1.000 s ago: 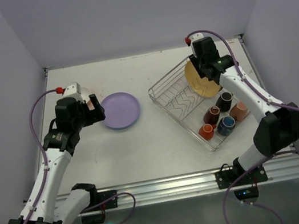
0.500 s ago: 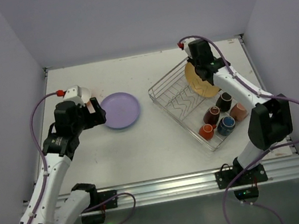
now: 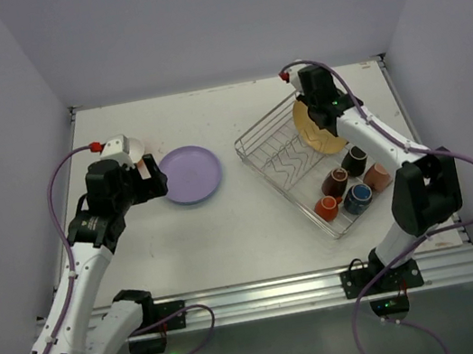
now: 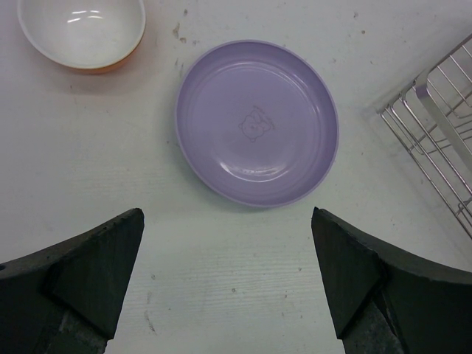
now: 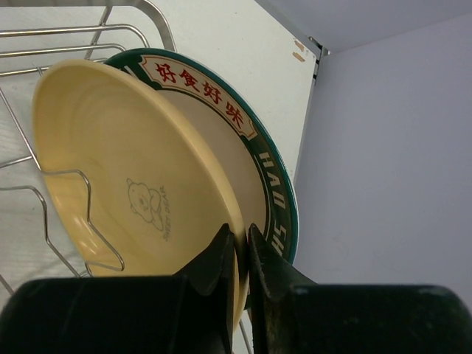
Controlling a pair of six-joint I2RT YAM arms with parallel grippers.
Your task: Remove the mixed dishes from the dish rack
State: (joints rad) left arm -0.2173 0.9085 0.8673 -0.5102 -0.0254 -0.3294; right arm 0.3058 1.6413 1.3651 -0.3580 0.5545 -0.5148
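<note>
Step in hand, as I read it: pulling the tan plate (image 5: pixel 125 169) out of the rack (image 3: pixel 285 164). The right pincer (image 5: pixel 241 254) is pinched narrow on that plate's rim. The plate stands on edge in the wire slots at the rack's far end, leaning, with the patterned plate (image 5: pixel 273 192) right behind it.

How I'd do it:
- Lift along the plate's own tilt, not sideways. A wire loop sits across its face, so a sideways yank would likely snag or drag the whole rack.
- Watch the patterned plate. The two look like they touch near the grip, and the back one could tip when its neighbour leaves.
- It's a thin rim grip on a wide plate, so go slow. It'll want to swing once it's clear of the wires.
- Set it on bare tabletop (image 3: pixel 228 233), clear of the mugs (image 3: pixel 348 185) bunched at the rack's near end.

Pose: the right arm reaches long from its base, past the rack's right side, with the wrist over the far corner. The left arm is bent at the elbow. Its left pincer (image 4: pixel 226 221) is spread wide and holds nothing, hanging over the tabletop on the near side of the lavender plate (image 4: pixel 257 122), with the bowl (image 4: pixel 81 29) lying off to one side.
</note>
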